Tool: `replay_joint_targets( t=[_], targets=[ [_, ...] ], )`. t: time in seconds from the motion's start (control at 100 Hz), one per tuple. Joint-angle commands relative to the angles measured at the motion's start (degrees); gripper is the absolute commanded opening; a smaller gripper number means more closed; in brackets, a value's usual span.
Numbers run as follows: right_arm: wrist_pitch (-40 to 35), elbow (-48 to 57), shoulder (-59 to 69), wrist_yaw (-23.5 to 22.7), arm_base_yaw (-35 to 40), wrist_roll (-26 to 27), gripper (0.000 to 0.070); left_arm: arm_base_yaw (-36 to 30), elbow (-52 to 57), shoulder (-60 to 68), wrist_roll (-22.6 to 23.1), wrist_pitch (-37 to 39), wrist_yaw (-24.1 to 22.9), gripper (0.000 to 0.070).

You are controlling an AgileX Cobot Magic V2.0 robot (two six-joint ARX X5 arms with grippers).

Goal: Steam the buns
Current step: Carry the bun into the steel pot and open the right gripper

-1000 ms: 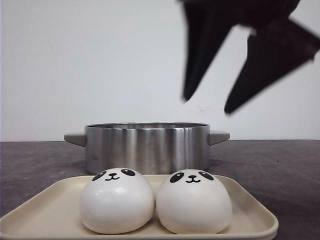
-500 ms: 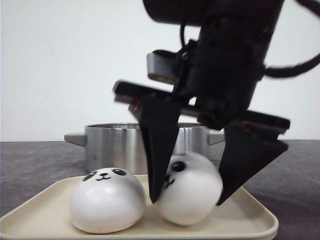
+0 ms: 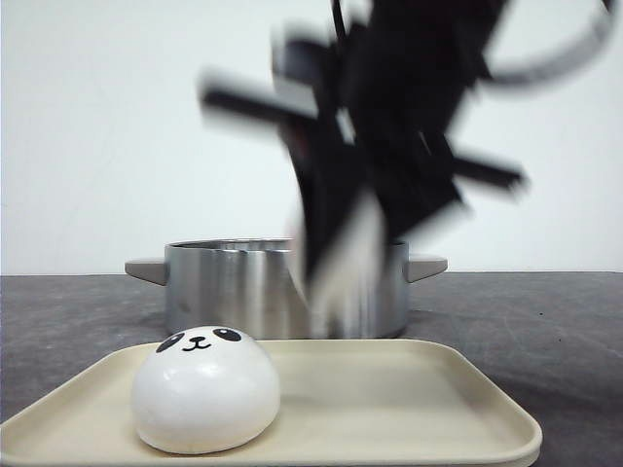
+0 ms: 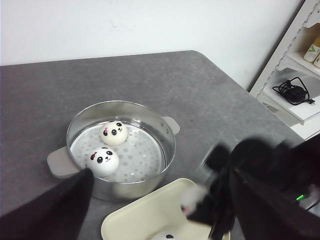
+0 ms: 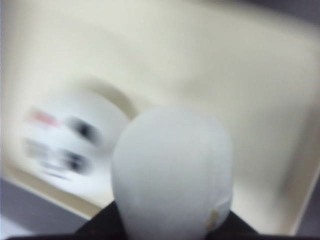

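Nearest the camera sits the cream tray (image 3: 467,409), and one panda bun (image 3: 205,387) rests on its left part, upright and face forward. A second bun (image 5: 172,172) is lifted above the tray, pinched in the right gripper (image 3: 341,268), whose fingers are closed around its sides (the front view smears it to a pale streak, but the right wrist view shows the white dome filling the space between the fingers). It bulges a little under the pinch, so I judge these buns soft, light and springy; a hold low across the widest part, with gentle pressure, should keep one from popping out.

Behind the tray stands the steel steamer pot (image 3: 243,287), with two more buns (image 4: 108,147) already lying on its perforated floor, in the pot's left half. The pot's rim is the one obstacle between tray and floor, so the carried bun must clear it.

The left gripper (image 4: 150,210) hovers above tray and pot, spread wide and empty.
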Motion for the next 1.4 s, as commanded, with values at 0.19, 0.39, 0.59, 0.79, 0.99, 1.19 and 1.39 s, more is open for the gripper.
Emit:
replay_joint_targets(
  t=[0.19,0.39,0.59,0.79,0.99,1.19,1.39],
  targets=[
    [2.54,16.04,-1.49,6.56,-1.81,-13.75,0.0007,-0.37,1.01,0.61,0.63,0.66,0.0,0.0503],
    [5.46,17.73,1.86,6.23,-8.96,-16.15,0.0007,-0.37,1.01,0.74,0.63,0.63,0.0,0.0503],
    [6.08,17.73,9.6,-1.55,-15.85,-17.42,0.0007,-0.37,0.98,0.74,1.75,0.63,0.02,0.0503],
    [6.01,17.73,17.77,-5.25,-18.97,-17.38,0.0096,-0.37,0.98,0.74,1.77,0.5,0.02,0.0503],
    [5.86,17.73,20.17,-5.77,-19.52,-17.42,0.0503,-0.37,0.98,0.74,1.79,-0.35,0.02,0.0503],
    [6.47,18.12,20.02,-5.4,-19.98,-17.4,0.0501,-0.37,0.96,0.76,1.84,-0.79,0.02,0.0503],
    [4.11,19.23,15.04,-5.16,-20.09,-17.42,0.0,-0.37,0.0,2.1,1.38,-3.19,0.04,0.0503]
  ],
)
